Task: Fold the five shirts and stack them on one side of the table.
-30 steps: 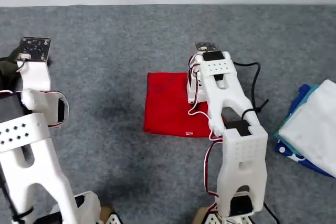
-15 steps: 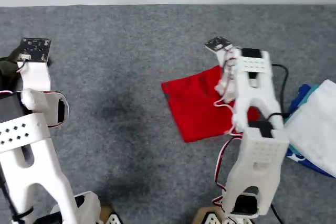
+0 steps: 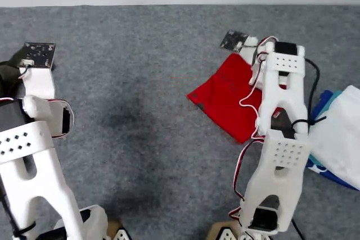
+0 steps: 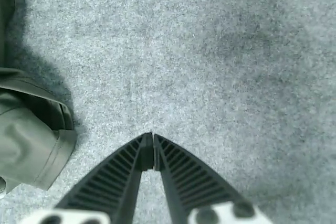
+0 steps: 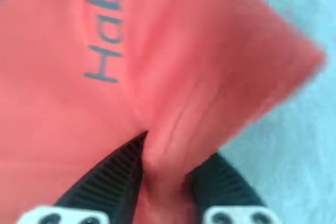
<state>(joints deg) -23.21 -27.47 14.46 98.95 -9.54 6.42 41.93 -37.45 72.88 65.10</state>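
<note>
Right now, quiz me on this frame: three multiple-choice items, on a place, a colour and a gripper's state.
1. In the high view, where does the stack of folded shirts lie? A) right edge of the table B) left edge C) centre
2. What colour is the held shirt in the right gripper? A) blue B) red C) white
3. How is the left gripper? A) wide open B) shut on cloth C) shut on nothing

Answers: 1 A, the white-topped pile lies at that edge. 2 B, red cloth is pinched in it. 3 C, its tips meet over bare table.
</note>
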